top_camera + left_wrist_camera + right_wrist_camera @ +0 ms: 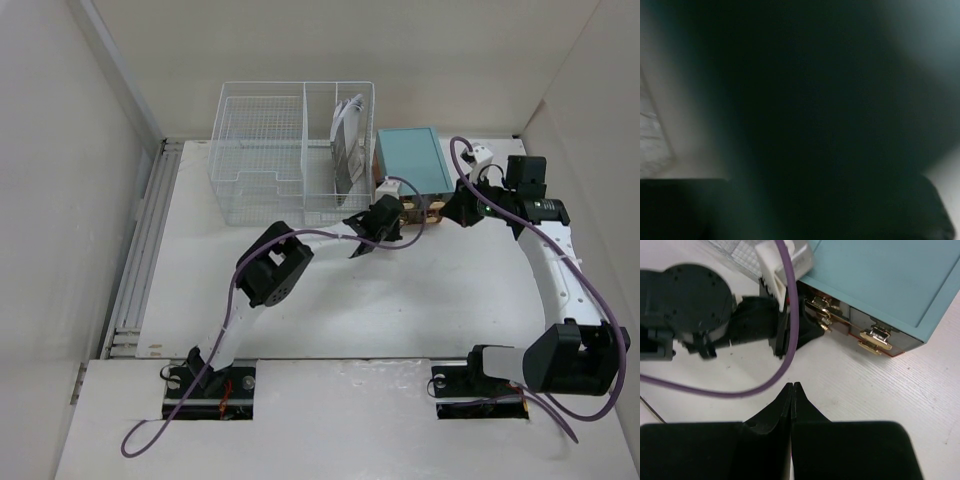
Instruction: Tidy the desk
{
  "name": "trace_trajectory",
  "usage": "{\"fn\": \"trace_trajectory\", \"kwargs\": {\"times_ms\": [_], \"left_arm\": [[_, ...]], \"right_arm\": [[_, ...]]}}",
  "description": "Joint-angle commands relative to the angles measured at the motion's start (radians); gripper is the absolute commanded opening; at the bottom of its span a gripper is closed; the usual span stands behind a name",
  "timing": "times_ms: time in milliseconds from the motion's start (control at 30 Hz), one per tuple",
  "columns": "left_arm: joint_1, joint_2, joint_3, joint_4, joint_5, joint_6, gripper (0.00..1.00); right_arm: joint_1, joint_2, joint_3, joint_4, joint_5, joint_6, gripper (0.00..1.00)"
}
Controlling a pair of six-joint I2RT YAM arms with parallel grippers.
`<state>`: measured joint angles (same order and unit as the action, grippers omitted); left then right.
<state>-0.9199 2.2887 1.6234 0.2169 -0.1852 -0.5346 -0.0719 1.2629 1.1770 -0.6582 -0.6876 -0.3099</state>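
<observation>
The white desk (pixel 400 300) carries a teal box (pixel 412 160) with small wooden drawers and brass knobs (pixel 875 335) on its front. My left gripper (pixel 388 215) is pressed against the left drawer; it also shows in the right wrist view (pixel 790 332). The left wrist view is dark and blurred, so I cannot tell how its jaws stand. My right gripper (pixel 792 386) is shut and empty. It hovers over the bare desk just in front of the drawers, at the box's right front corner in the top view (pixel 462 207).
A white wire basket (pixel 265 150) stands at the back left of the box, with flat grey items (pixel 348 145) upright in its right compartment. A purple cable (pixel 785 365) loops between the grippers. White walls border the desk.
</observation>
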Motion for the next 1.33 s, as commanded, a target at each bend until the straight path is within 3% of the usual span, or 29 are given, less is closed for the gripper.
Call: {"fn": "trace_trajectory", "kwargs": {"times_ms": [0, 167, 333, 467, 667, 700, 800, 867, 900, 967, 1000, 1033, 1100, 1133, 1167, 1267, 1300], "left_arm": [[0.046, 0.000, 0.044, 0.018, -0.066, -0.025, 0.11], [0.046, -0.021, -0.036, 0.082, -0.128, -0.073, 0.11], [0.046, -0.012, -0.057, 0.120, -0.096, -0.084, 0.11], [0.006, -0.110, -0.160, 0.197, -0.070, -0.027, 0.12], [-0.069, -0.242, -0.325, 0.246, -0.010, 0.007, 0.46], [-0.082, -0.277, -0.341, 0.246, -0.010, 0.007, 0.55], [-0.143, -0.333, -0.397, 0.246, 0.000, 0.035, 0.68], [-0.194, -0.395, -0.428, 0.246, 0.000, 0.047, 0.75], [-0.212, -0.422, -0.460, 0.246, -0.011, 0.067, 0.79], [-0.276, -0.509, -0.490, 0.228, -0.026, 0.088, 0.84], [-0.301, -0.543, -0.505, 0.216, -0.095, 0.097, 0.94], [-0.324, -0.576, -0.539, 0.207, -0.127, 0.125, 1.00], [-0.356, -0.681, -0.560, 0.147, -0.212, 0.125, 1.00], [-0.365, -0.714, -0.580, 0.125, -0.223, 0.125, 1.00], [-0.366, -0.782, -0.591, 0.101, -0.223, 0.125, 1.00], [-0.366, -0.891, -0.658, 0.032, -0.309, 0.125, 1.00], [-0.366, -0.963, -0.675, 0.013, -0.327, 0.125, 1.00]], "right_arm": [[-0.015, -0.023, -0.002, 0.048, -0.027, 0.006, 0.00], [-0.016, -0.023, -0.002, 0.048, -0.047, 0.006, 0.00], [-0.016, -0.023, -0.002, 0.048, -0.056, 0.006, 0.00], [-0.016, -0.023, -0.002, 0.048, -0.056, 0.006, 0.00], [-0.016, -0.023, -0.002, 0.048, -0.046, 0.006, 0.00], [-0.016, -0.023, -0.002, 0.048, -0.046, 0.006, 0.00], [-0.016, -0.023, -0.002, 0.057, -0.021, 0.006, 0.00], [-0.016, -0.037, -0.002, 0.072, 0.011, 0.006, 0.10], [-0.016, -0.048, -0.002, 0.084, 0.049, 0.015, 0.27], [-0.016, -0.062, -0.002, 0.104, 0.089, 0.035, 0.40], [-0.016, -0.083, -0.011, 0.117, 0.126, 0.049, 0.54], [-0.016, -0.094, -0.011, 0.144, 0.143, 0.063, 0.60], [-0.016, -0.141, -0.040, 0.184, 0.192, 0.123, 0.69], [-0.016, -0.161, -0.054, 0.234, 0.254, 0.149, 0.88], [-0.016, -0.180, -0.066, 0.261, 0.290, 0.178, 0.95], [-0.016, -0.237, -0.088, 0.290, 0.309, 0.164, 0.95], [-0.016, -0.237, -0.097, 0.290, 0.319, 0.164, 1.00]]}}
